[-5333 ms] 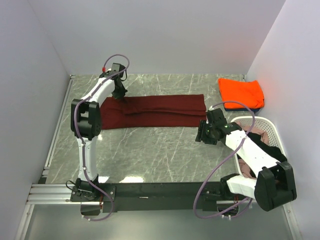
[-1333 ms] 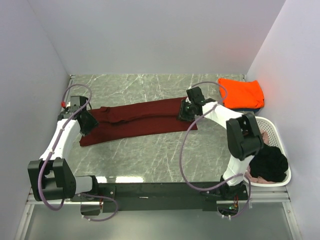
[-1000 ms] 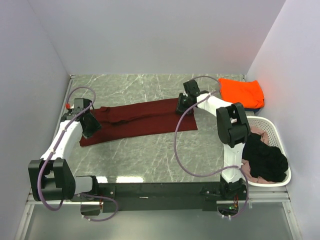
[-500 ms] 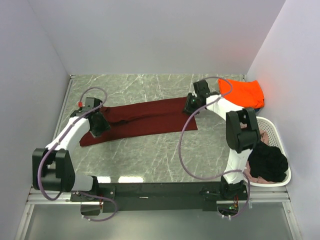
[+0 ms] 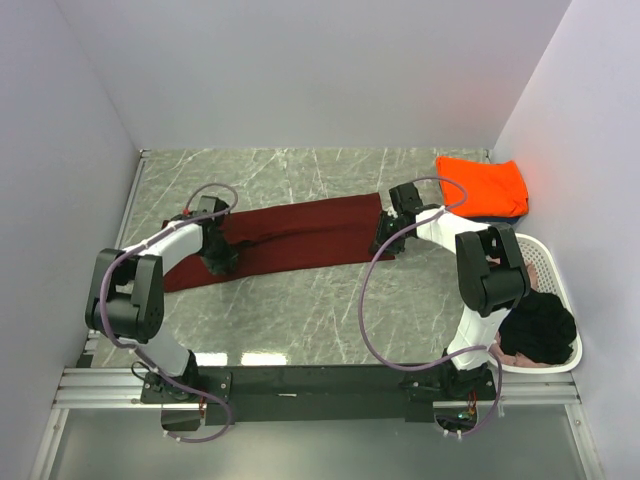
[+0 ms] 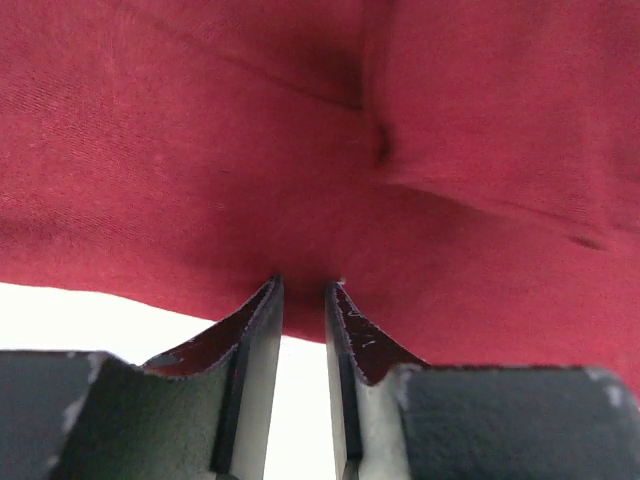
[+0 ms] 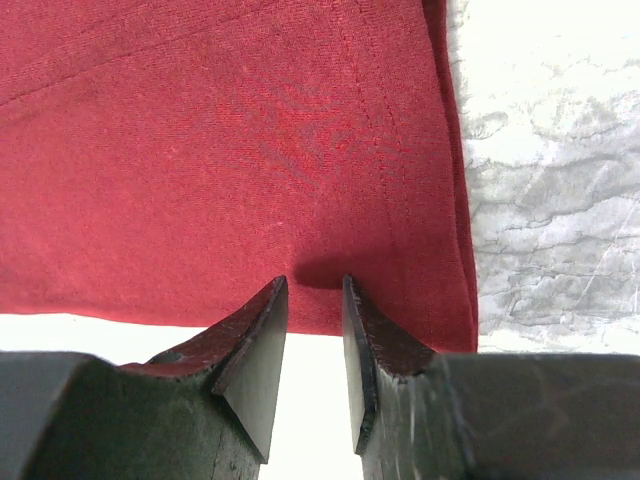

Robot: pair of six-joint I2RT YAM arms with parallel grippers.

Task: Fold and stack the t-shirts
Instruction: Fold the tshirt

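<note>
left gripper [image 5: 221, 262] has moved inward along maroon t-shirt [image 5: 300, 235]; both it and right gripper [image 5: 380, 242] are part open near its edge

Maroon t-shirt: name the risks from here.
1. The left tool and right tool could each close on only the very edge of the maroon t-shirt, so it could slip out when lifted.
2. The cloth is creased by the left tool, and folding now may lock the wrinkles in.

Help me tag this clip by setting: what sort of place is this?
Probably a lab test cell, not a home: bare white walls box in a marble-look table, two robot arms are bolted to a rail at its edge, with a maroon shirt and laundry basket laid out.
</note>
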